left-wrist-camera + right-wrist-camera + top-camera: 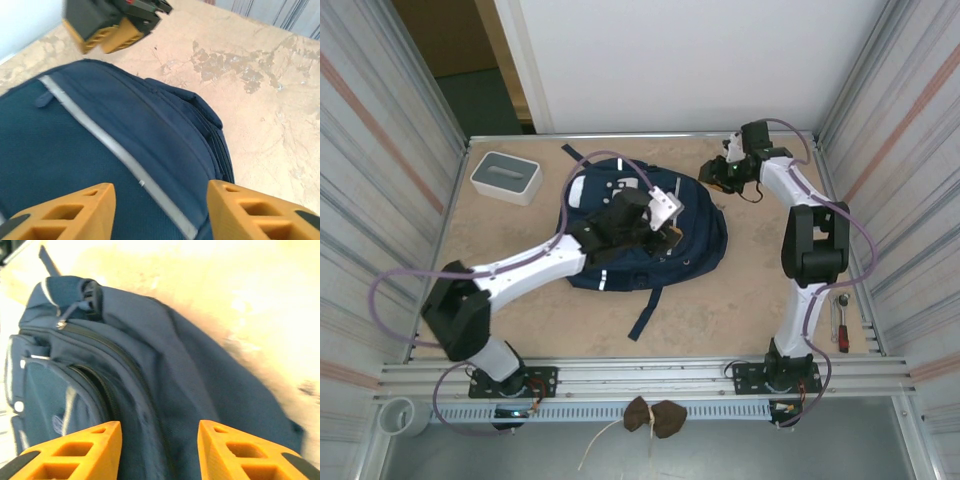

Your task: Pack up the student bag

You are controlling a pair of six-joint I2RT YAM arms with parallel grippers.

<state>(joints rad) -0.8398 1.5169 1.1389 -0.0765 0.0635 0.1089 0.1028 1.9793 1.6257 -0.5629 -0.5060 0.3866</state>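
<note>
Overhead, the navy blue striped fabric backpack [695, 240] lies mid-table, with a white-and-grey box [507, 176] far left. At the left wrist, the left gripper [160, 212] stands parted and empty over its stripe (right gripper [125, 22] beyond). At the right wrist, fingers [250, 450] stand likewise apart above the zip.

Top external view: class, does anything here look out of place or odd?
Yes. A red-handled tool lies at the right edge of the table, and a brown bow-shaped object sits beyond the front rail, off the table.
</note>
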